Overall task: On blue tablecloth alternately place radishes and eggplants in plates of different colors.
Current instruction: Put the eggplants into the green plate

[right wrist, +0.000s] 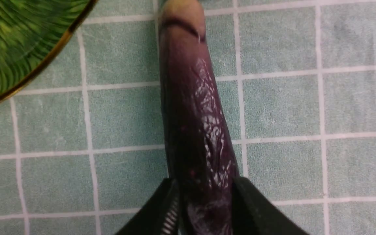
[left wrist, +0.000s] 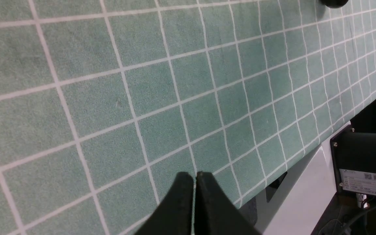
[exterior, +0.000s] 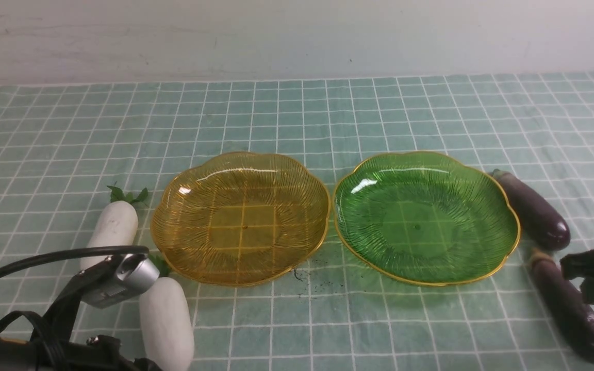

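Note:
On the blue tablecloth (exterior: 297,113) the amber plate (exterior: 240,219) and the green plate (exterior: 426,216) stand side by side, both empty. Two white radishes lie left of the amber plate, one farther (exterior: 111,232) and one nearer (exterior: 167,322). Two purple eggplants lie right of the green plate, one farther (exterior: 534,211) and one nearer (exterior: 570,309). My right gripper (exterior: 575,281) is partly open above the nearer eggplant (right wrist: 194,114), which rests on the cloth. My left gripper (left wrist: 194,178) is shut and empty, low over the cloth (left wrist: 109,98) near the front edge.
My left arm and its wrist camera (exterior: 121,278) cover part of the nearer radish at the front left. The green plate's gold rim (right wrist: 44,65) is close to the nearer eggplant. The cloth's front edge (left wrist: 292,160) and a black box (left wrist: 364,163) show beyond it.

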You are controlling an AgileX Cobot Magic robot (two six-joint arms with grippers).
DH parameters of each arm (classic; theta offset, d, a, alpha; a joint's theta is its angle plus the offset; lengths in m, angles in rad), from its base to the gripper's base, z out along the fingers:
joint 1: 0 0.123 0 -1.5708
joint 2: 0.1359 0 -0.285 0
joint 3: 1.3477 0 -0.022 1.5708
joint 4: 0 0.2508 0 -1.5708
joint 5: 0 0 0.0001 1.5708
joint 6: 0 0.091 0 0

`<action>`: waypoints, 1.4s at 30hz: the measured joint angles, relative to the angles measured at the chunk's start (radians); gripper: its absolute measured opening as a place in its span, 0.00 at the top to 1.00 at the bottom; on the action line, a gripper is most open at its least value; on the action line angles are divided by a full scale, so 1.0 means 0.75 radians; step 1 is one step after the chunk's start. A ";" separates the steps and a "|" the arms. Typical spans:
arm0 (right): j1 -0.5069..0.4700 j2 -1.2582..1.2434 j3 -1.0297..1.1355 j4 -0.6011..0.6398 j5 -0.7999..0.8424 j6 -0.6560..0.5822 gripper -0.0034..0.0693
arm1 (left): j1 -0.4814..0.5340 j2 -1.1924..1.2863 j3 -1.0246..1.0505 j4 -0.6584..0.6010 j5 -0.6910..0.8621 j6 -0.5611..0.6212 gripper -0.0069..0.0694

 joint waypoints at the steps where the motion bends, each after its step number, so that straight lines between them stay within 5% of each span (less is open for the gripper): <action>1: 0.000 0.023 -0.005 0.000 -0.002 0.000 0.57 | 0.000 0.000 0.000 0.000 0.000 -0.001 0.92; 6: 0.000 0.142 -0.006 -0.016 -0.031 0.000 0.35 | 0.000 0.000 -0.002 0.000 0.000 0.001 0.92; 11: 0.000 0.280 -0.007 -0.028 -0.040 0.000 0.25 | 0.000 0.000 -0.002 0.003 -0.001 0.001 0.92; 16: 0.000 0.341 -0.036 -0.031 -0.009 -0.001 0.28 | 0.000 0.000 -0.005 0.023 -0.008 0.001 0.92; 21: 0.000 0.365 -0.085 -0.027 0.064 -0.005 0.46 | 0.000 0.000 -0.006 0.028 -0.011 0.001 0.92; 34: 0.000 0.084 -0.230 -0.021 0.282 -0.009 0.46 | 0.000 0.000 -0.006 0.032 -0.014 0.001 0.92; 42: 0.036 0.025 -0.267 0.338 -0.056 -0.072 0.46 | 0.000 0.000 -0.006 0.032 -0.045 0.001 0.92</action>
